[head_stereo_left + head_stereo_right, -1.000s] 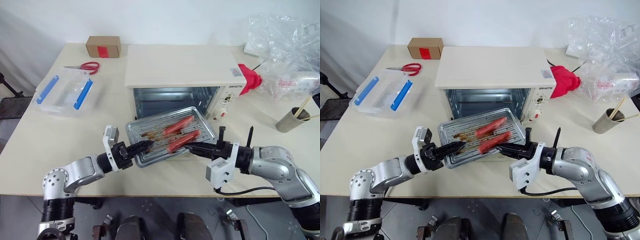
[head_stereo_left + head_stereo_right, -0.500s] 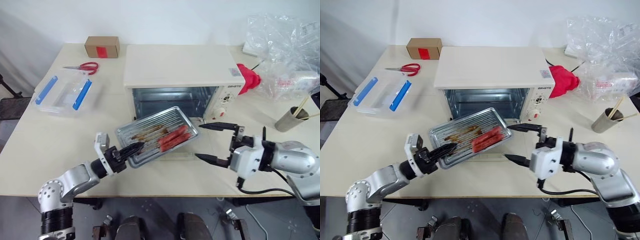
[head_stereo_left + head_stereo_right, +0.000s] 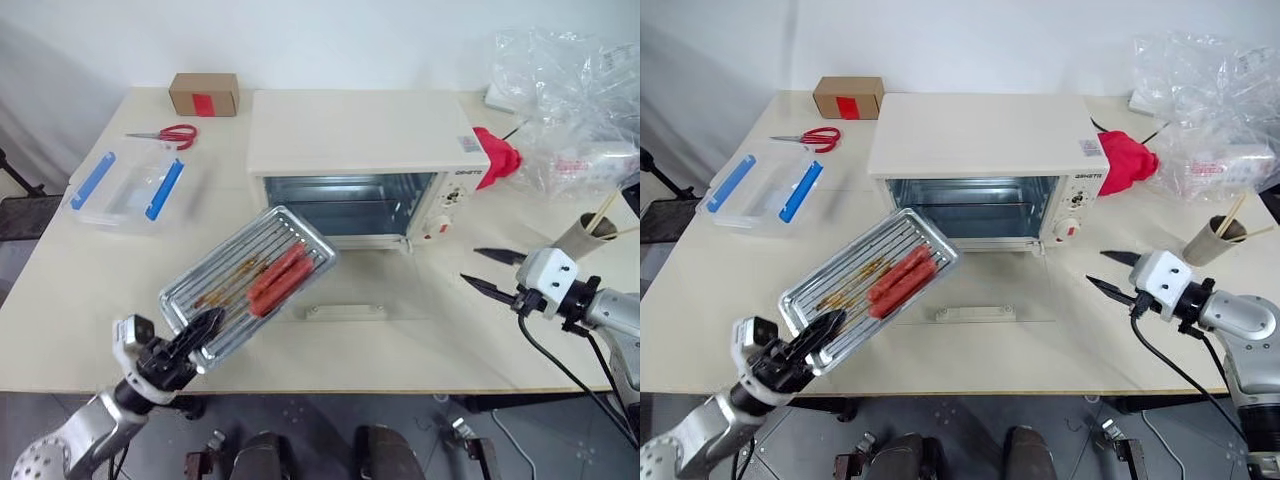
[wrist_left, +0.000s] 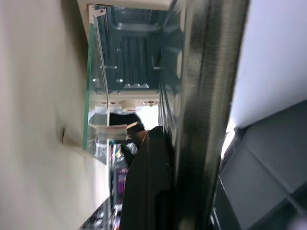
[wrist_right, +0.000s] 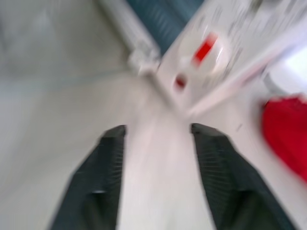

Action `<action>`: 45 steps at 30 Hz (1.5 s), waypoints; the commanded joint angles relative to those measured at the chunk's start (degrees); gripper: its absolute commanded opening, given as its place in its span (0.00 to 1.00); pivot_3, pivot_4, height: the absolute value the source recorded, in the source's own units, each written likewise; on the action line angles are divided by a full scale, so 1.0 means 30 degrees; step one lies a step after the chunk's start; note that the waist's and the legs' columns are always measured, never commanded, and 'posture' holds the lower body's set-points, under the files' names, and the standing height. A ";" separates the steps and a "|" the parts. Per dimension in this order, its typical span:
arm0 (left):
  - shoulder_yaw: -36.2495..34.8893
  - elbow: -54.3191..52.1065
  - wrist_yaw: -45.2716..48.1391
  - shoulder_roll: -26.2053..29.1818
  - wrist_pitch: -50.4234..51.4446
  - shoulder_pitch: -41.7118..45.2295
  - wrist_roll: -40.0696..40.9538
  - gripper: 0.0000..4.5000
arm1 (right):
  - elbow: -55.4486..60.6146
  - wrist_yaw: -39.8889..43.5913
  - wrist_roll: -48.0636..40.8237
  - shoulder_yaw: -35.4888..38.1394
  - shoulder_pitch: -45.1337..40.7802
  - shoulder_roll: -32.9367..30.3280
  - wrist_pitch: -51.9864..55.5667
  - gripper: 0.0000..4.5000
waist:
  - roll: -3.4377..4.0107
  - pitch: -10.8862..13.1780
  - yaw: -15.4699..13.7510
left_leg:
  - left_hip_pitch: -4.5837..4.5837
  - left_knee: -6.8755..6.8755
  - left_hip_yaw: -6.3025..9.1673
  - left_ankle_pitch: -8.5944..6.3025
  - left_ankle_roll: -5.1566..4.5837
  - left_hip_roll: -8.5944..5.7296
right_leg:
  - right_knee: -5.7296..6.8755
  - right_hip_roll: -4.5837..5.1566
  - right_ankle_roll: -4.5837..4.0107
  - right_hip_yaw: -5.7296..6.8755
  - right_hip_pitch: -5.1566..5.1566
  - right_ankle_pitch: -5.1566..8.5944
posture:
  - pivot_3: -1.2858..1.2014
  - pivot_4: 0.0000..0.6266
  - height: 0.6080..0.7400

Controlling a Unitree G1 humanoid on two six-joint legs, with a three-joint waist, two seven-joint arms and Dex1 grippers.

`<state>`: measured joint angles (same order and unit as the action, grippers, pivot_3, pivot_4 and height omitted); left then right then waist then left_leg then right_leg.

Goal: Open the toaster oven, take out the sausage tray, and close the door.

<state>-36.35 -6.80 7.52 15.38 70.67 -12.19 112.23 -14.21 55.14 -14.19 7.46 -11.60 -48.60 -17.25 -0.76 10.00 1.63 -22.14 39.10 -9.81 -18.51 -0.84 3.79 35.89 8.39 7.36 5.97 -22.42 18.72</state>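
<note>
A: Where is your sausage tray [image 3: 245,293]?

B: Lower left of the frame, tilted, its near corner pinched by the closed jaws of your left gripper [image 3: 203,329]. Right gripper [image 3: 487,270], jaws apart and empty, hangs over bare counter [image 3: 420,330].

A: Oven?

B: Toaster oven [image 3: 365,165] gapes; door [image 3: 345,305] lies flat. Its front lettering is unreadable.

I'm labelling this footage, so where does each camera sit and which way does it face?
Head pair: above, looking forward and down at the cream-white toaster oven, both arms showing; left hand holds the ribbed silver sausage tray.
Left wrist: along that hand toward the open oven and lowered glass door, tray edge alongside.
Right wrist: along the right hand, open, toward the oven's knob corner.
Shared: all see the oven.
</note>
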 commanded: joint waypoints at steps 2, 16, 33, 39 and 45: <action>-0.0533 -0.2936 -0.0939 -0.2137 -0.2377 -0.2145 0.0256 0.00 | -0.1977 0.1155 0.0286 -0.0685 -0.1174 0.0618 -0.0609 0.10 | 0.0009 -0.0005 0.0078 | 0.0006 0.0000 -0.0009 0.0000 0.0001 0.0002 | -0.0007 -0.0001 -0.0008 -0.0008 -0.0008 0.0004 | 0.52 0.24 1.00; 0.1759 -0.9008 -0.2896 -0.5906 -0.9228 -0.7461 0.0256 0.00 | -0.5390 0.3742 0.0768 -0.2372 -0.4046 0.2339 -0.0110 0.00 | -0.0012 -0.0012 0.0366 | 0.0001 0.0056 -0.0071 -0.0092 -0.0127 -0.0020 | -0.0102 0.0068 -0.0033 -0.0060 0.0022 0.0013 | 0.52 0.24 1.00; -0.0810 -0.8890 -0.8089 -0.7872 -1.4167 -0.0748 0.0256 0.00 | -0.5484 0.6256 -0.0201 -0.2596 -0.4729 0.3961 0.1845 0.00 | -0.0011 -0.0013 0.0066 | -0.0004 0.0198 -0.0022 -0.0130 -0.0167 0.0006 | -0.0087 0.0022 0.0009 -0.0004 0.0091 -0.0010 | 0.52 0.24 1.00; -0.0964 -0.8002 -0.8121 -0.7603 -1.2477 -0.0096 0.0256 0.00 | -0.3407 0.7235 -0.1942 -0.2231 -0.4472 0.4632 0.4688 0.00 | -0.0009 -0.0010 -0.0064 | -0.0008 0.0204 -0.0007 -0.0151 -0.0167 -0.0009 | -0.0097 0.0027 0.0009 0.0003 0.0126 -0.0010 | 0.52 0.24 1.00; -0.1507 -0.7444 -0.7791 -0.7432 -1.1497 0.0112 0.0256 0.00 | -0.1364 0.6885 -0.3411 -0.1306 -0.4113 0.4694 0.6175 0.00 | -0.0009 -0.0010 -0.0124 | -0.0021 0.0221 0.0022 -0.0160 -0.0167 -0.0014 | -0.0112 0.0031 0.0007 0.0015 0.0132 -0.0009 | 0.52 0.24 1.00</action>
<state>-38.02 -28.14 -17.39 -5.48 35.23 -14.40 112.36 -20.79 76.04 -22.14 1.06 -24.09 -34.25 0.36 -0.78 9.97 1.25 -22.20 39.77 -9.74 -19.00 -1.34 3.75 35.55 8.48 7.38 6.01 -22.02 18.70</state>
